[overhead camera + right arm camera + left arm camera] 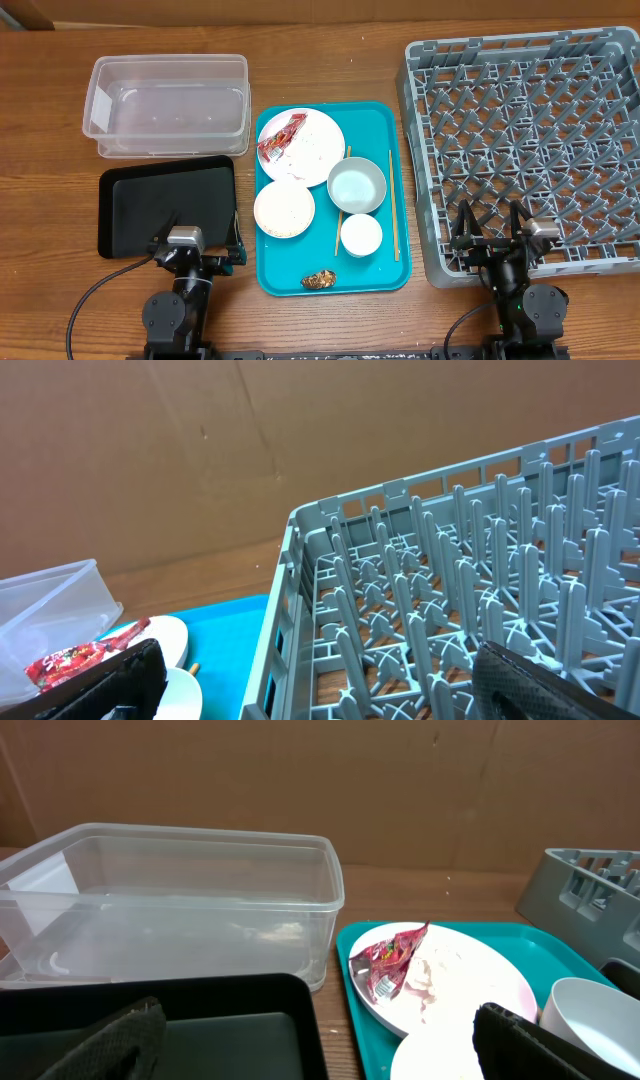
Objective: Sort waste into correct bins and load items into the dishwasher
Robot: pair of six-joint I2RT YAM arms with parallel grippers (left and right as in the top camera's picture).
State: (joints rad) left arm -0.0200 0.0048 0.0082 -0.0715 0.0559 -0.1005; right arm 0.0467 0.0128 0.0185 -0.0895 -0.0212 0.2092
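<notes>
A red wrapper lies on the pale plate on a teal tray, with whitish scraps beside it. Two pale bowls, a white cup, two chopsticks and a brown scrap share that tray. The clear tub and black tray stand at the left, the grey dish rack at the right. My left gripper is open over the black tray's near edge. My right gripper is open over the rack's near-left corner. Both are empty.
A brown cardboard wall stands behind the wooden table. The teal tray lies between the black tray and the rack, with narrow gaps of bare wood on each side.
</notes>
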